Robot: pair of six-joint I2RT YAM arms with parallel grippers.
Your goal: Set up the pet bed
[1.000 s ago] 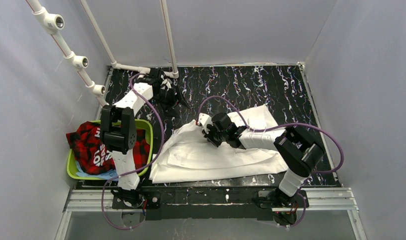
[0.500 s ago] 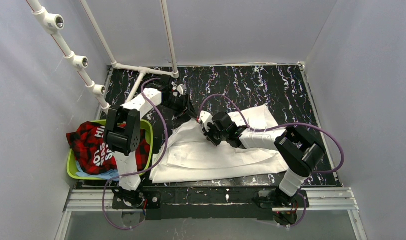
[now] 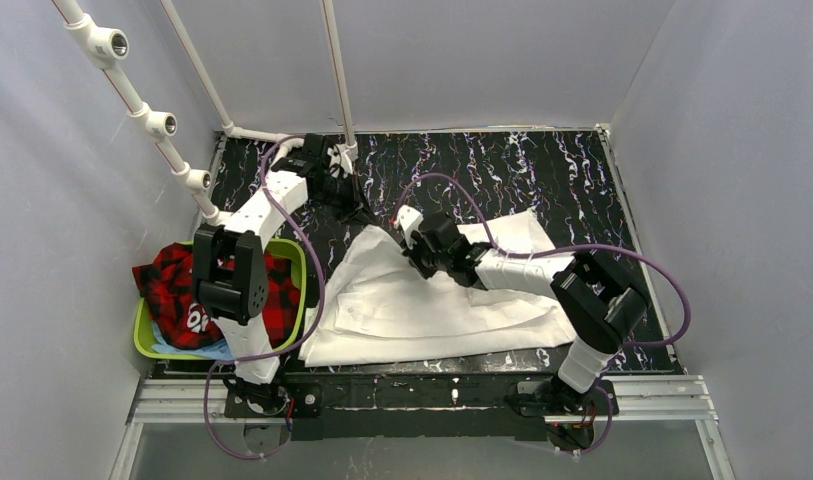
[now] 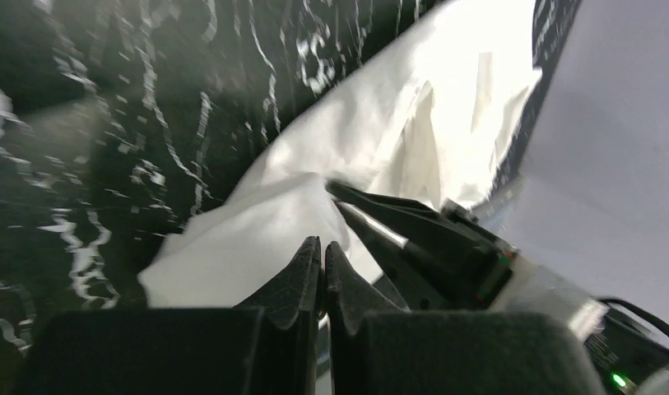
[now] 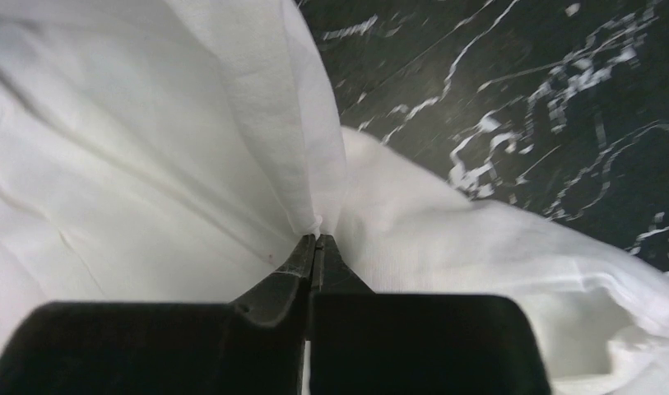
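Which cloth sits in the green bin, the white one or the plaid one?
The red-and-black plaid cloth, bunched in the green bin at the left. The white sheet instead lies spread on the black table.

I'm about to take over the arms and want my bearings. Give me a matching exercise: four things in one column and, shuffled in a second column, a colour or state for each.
Column one
1. sheet
2. basket
3. plaid cloth
4. right pincer

Column two
A. lime green
B. shut on a fold of the sheet
C. white, spread on the table
D. red and black

Pairs: 1-C; 2-A; 3-D; 4-B
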